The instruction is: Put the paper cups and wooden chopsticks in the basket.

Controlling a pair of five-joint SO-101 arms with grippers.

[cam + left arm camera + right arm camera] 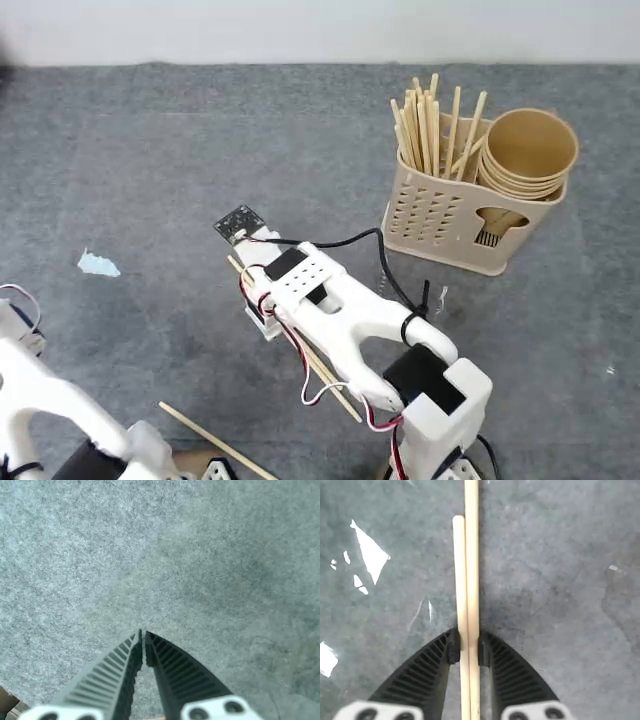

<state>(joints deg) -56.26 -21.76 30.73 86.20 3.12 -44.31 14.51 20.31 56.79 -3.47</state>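
Observation:
My right gripper [468,647] is shut on two wooden chopsticks [470,555] lying side by side on the grey mat. From above, the right arm [330,305] stands mid-table over them, and the chopsticks [335,390] run diagonally beneath it. One more chopstick [215,440] lies near the front edge. The beige basket [440,215] at the back right holds several chopsticks [425,125] upright and a stack of paper cups [530,150]. My left gripper [143,636] is shut with nothing in it, low over bare mat, and the left arm [40,390] sits at the front left.
A pale blue paper scrap [98,264] lies on the mat at the left. Small white flakes [370,552] are scattered beside the held chopsticks. Open mat stretches between the right arm and the basket.

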